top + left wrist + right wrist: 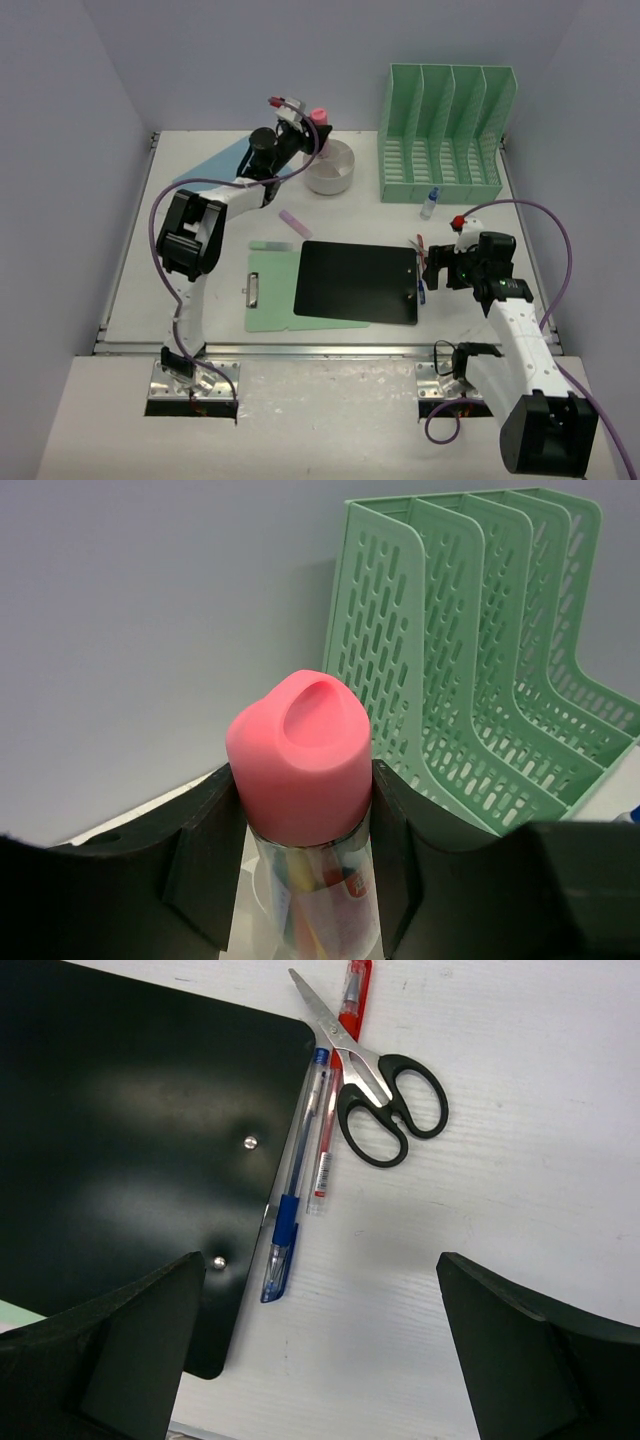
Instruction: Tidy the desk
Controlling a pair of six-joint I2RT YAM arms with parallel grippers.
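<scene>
Left gripper (300,880): jaws pinched on a clear bottle (312,900), one finger at 9 o'clock and one at 3 o'clock of it. The bottle stood upright and its pink cap (300,755) rose above the fingers. Coloured contents showed through the wall but could not be identified. In the top view this gripper sat toward 12 o'clock of the desk (200,290), by the far rim of a white round tub (332,172). The bottle was above the tub.

Right gripper (320,1360): jaws spread wide, nothing between them. It hung over the black clipboard's (130,1140) 3 o'clock edge. A blue pen (290,1190) lay along that edge, touching a red pen (335,1090) at its 3 o'clock side. Black-handled scissors (375,1090) lay across the red pen, blades closed and pointing to about 11 o'clock.

Desk: off-white top filling the middle of the top view, with a metal rail at 6 o'clock and lavender walls around it. The black clipboard overlapped a green clipboard (275,290) at its 9 o'clock. A mint file rack (445,130) stood at 1 o'clock, with a small blue-capped bottle (429,203) just in front of it. A blue sheet (215,165) lay at 11 o'clock.
</scene>
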